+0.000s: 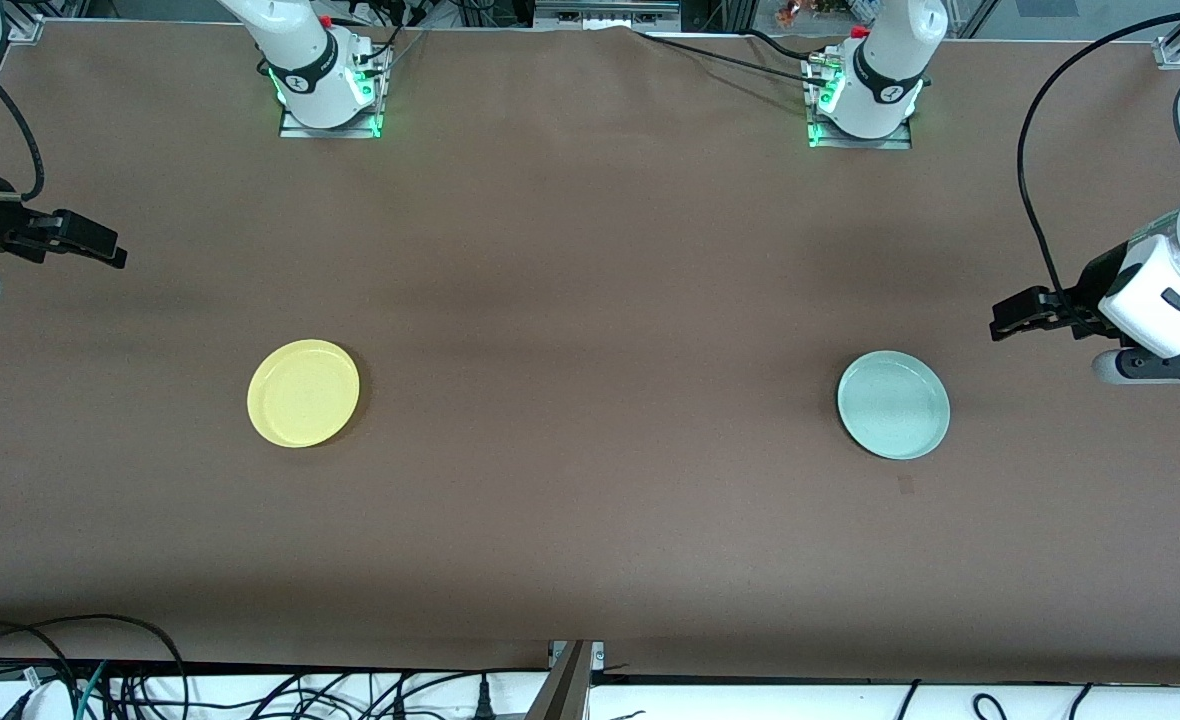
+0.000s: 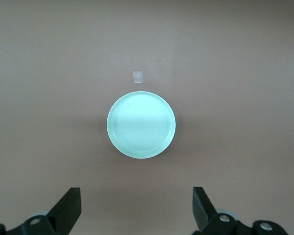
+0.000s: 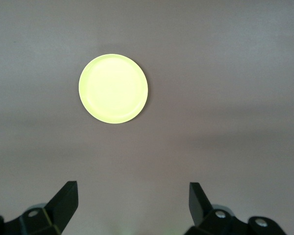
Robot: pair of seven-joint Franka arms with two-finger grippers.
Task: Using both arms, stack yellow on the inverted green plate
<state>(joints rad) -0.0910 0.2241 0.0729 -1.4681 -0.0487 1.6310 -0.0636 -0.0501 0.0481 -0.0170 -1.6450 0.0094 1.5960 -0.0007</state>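
Observation:
The yellow plate (image 1: pixel 303 393) lies flat on the brown table toward the right arm's end; it also shows in the right wrist view (image 3: pixel 113 88). The green plate (image 1: pixel 893 404) lies flat toward the left arm's end, with faint concentric rings on its upward face in the left wrist view (image 2: pixel 141 125). My right gripper (image 1: pixel 110 252) hangs open and empty over the table's end, apart from the yellow plate, its jaws wide apart in the right wrist view (image 3: pixel 132 190). My left gripper (image 1: pixel 1000 322) hangs open and empty above the table beside the green plate, its jaws wide apart in the left wrist view (image 2: pixel 137 195).
A small square mark (image 1: pixel 906 485) sits on the table just nearer the front camera than the green plate; it also shows in the left wrist view (image 2: pixel 137 77). The two arm bases (image 1: pixel 330 85) (image 1: pixel 865 95) stand at the table's back edge. Cables lie along the front edge.

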